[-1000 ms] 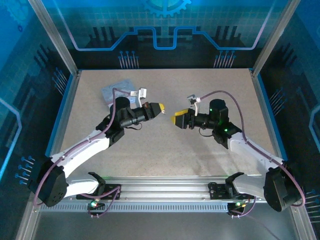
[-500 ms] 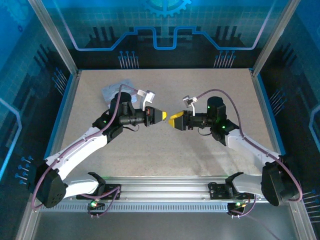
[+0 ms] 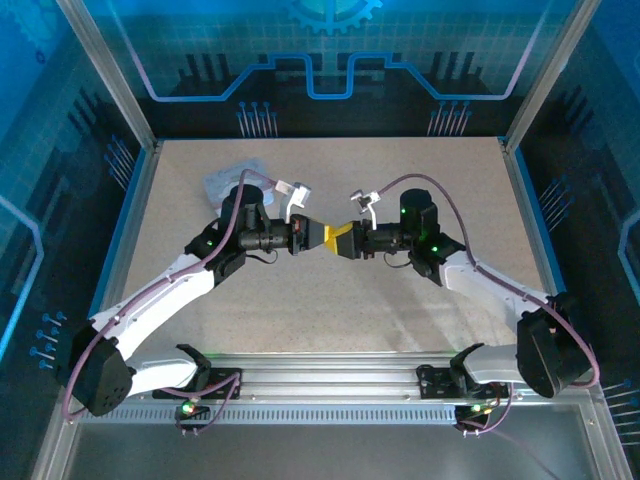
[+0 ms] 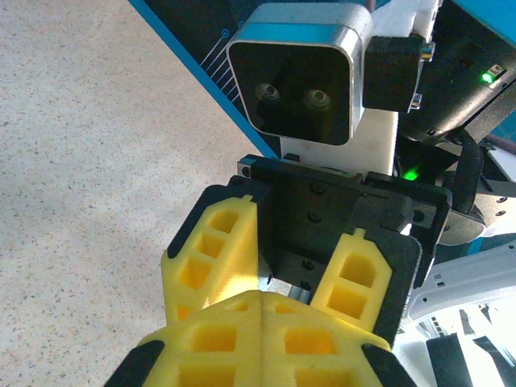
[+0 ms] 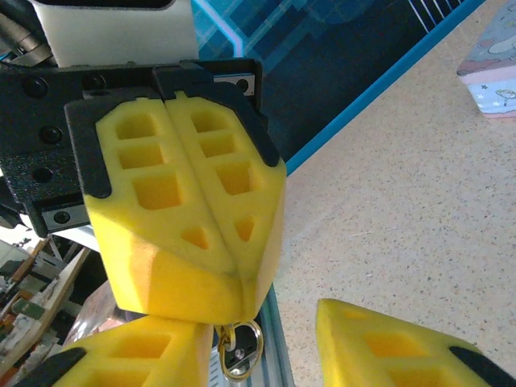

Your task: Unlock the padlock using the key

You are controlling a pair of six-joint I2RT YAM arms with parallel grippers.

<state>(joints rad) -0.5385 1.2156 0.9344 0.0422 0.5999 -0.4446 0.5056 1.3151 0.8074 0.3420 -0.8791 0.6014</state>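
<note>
Over speckled beige table (image 3: 330, 300), newly met mid-frame: left yellow fingers (image 5: 185, 242) clamped, golden ring (image 5: 239, 351) dangling; right fingers (image 5: 387, 347) narrowing, apart. Engagement probably near.

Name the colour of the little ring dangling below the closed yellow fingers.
Gold: the ring has a brassy shine, seen best in the right wrist view.

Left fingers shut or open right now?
Shut. In the right wrist view the left gripper shows its two yellow fingers pressed together along one seam, no gap. A small brass ring sits just below the tips.
</note>
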